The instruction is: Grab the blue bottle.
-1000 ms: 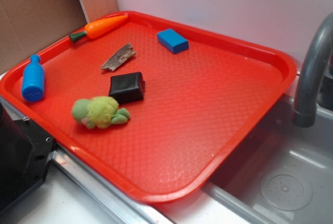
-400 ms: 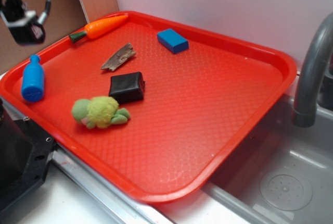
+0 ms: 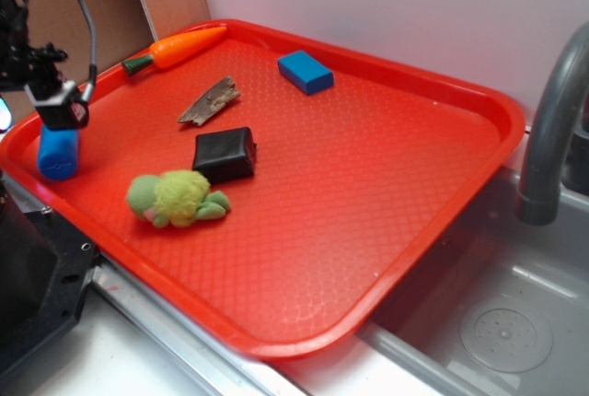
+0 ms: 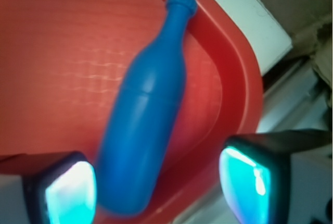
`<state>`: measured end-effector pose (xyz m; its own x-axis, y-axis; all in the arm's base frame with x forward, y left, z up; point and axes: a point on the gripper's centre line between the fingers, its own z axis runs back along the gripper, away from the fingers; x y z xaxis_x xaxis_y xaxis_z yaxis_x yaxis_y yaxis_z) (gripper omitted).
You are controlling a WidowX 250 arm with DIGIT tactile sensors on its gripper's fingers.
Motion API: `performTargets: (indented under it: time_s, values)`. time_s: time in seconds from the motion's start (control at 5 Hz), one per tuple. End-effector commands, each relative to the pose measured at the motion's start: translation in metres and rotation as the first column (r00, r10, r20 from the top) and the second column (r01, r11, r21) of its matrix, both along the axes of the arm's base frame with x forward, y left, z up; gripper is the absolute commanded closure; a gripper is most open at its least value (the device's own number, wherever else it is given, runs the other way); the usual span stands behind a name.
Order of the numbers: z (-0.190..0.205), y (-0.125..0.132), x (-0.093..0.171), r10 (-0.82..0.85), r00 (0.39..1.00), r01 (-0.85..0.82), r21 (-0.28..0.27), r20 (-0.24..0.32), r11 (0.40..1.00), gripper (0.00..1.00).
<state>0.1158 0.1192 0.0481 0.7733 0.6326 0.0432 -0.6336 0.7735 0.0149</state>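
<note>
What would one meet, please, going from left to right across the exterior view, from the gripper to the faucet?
gripper above the blue bottle → plush toy → black block → blue block → faucet. The carrot and wood piece overlap the plush toy's span, so they are left out.

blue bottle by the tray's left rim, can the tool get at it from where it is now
Probably yes. The tool hangs open right above the blue bottle, fingers either side of its body, nothing between. The bottle lies against the tray rim, so one finger may meet the rim.
</note>
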Motion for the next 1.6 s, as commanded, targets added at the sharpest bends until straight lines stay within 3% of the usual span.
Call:
performTargets:
  time_s: [0.0, 0.2, 0.4, 0.6, 0.8, 1.0, 1.2, 1.4]
  values:
    - [-0.019, -0.006, 0.020, -0.068, 0.996, 0.071, 0.053, -0.056, 0.996, 0.00]
    - [-0.026, -0.012, 0.020, -0.087, 0.994, 0.091, 0.055, -0.071, 0.994, 0.00]
    - [-0.020, -0.006, 0.028, -0.128, 0.990, 0.129, 0.017, -0.050, 0.991, 1.00]
    - [0.007, -0.006, 0.028, -0.287, 0.958, 0.287, 0.011, -0.013, 0.958, 1.00]
    - [0.057, -0.008, 0.031, -0.423, 0.903, 0.422, 0.020, 0.078, 0.906, 1.00]
    - [0.103, -0.040, 0.070, -0.505, 0.863, 0.505, 0.017, 0.025, 0.863, 1.00]
    - [0.128, -0.055, 0.061, -0.490, 0.871, 0.487, -0.071, -0.026, 0.870, 1.00]
    - [0.155, -0.070, 0.055, -0.509, 0.860, 0.508, -0.028, -0.038, 0.861, 1.00]
